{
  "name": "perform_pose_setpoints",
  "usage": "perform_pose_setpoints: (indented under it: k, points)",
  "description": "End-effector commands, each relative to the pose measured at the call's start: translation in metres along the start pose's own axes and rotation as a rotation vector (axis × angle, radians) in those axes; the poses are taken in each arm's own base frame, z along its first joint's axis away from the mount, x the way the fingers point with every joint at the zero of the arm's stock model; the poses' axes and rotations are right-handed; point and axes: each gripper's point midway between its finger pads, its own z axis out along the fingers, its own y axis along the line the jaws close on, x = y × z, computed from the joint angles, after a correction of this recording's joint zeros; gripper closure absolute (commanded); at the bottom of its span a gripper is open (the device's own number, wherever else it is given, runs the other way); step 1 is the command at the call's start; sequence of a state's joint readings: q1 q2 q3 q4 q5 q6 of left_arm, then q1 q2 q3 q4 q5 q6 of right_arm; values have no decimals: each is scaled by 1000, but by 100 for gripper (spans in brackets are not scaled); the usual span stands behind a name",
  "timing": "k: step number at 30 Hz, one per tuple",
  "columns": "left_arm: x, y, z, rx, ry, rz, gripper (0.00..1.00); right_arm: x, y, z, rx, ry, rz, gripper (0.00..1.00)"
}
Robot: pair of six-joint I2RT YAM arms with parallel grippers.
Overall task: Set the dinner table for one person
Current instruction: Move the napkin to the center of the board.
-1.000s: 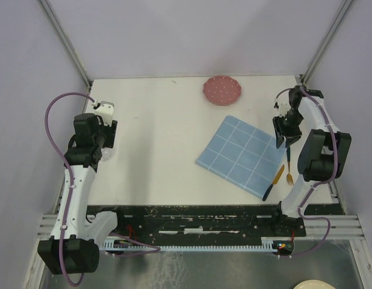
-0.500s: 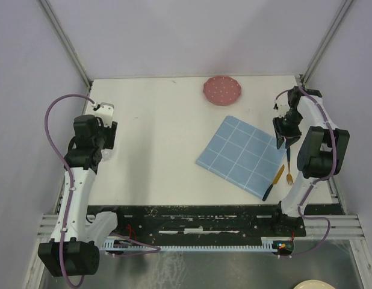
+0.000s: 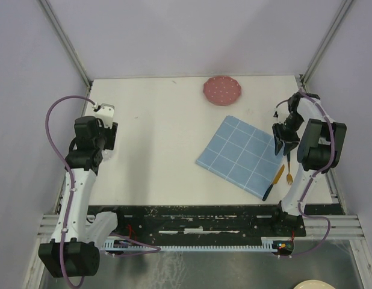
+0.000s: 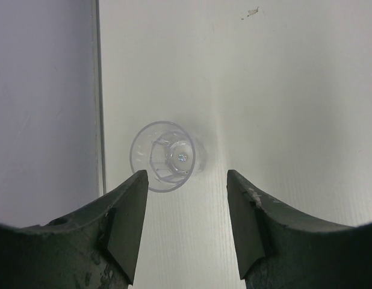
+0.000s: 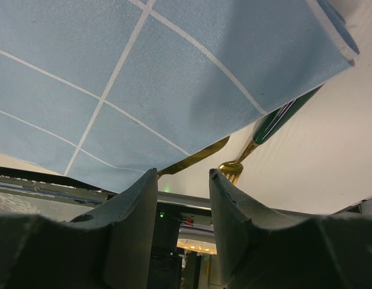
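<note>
Top external, change: the right arm has folded its elbow toward the far side over the last second. The right gripper (image 3: 281, 141) stays above the right corner of the blue grid-patterned cloth placemat (image 3: 243, 155), and the left arm has hardly shifted.
Top external, layout: the white square dinner table (image 3: 156, 132) fills the workspace. The round pink speckled plate (image 3: 222, 90) sits at its far edge, off the placemat. The gold fork (image 3: 289, 174) and the gold knife with a blue handle (image 3: 271, 183) lie just beside the mat's right edge. None of these has moved.
Left wrist: the left gripper (image 4: 186, 174) is partly open and holds nothing. A clear faceted glass (image 4: 168, 155) stands just beyond its tips, near the table's left edge.
Right wrist: the fingers (image 5: 135, 211) are partly open and empty above the placemat's edge.
Assessment: only repositioning has happened, and nothing appears laid yet.
</note>
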State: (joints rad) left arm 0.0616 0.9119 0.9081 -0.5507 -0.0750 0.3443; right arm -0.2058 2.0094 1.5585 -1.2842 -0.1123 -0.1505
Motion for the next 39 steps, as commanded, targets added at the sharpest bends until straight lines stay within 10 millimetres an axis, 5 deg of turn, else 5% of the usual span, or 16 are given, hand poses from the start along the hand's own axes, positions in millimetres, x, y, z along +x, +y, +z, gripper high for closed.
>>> perform_pose_setpoints:
  k: [1,13,39]
  points:
    - [-11,1,-5,-2,-75,18,38,3,-4,-2,-4,6,36,52]
    - [-11,0,-9,3,-97,27,38,11,-16,13,24,69,80,53]
    - [-33,12,-16,-9,-79,60,38,-14,-18,67,-33,83,99,53]
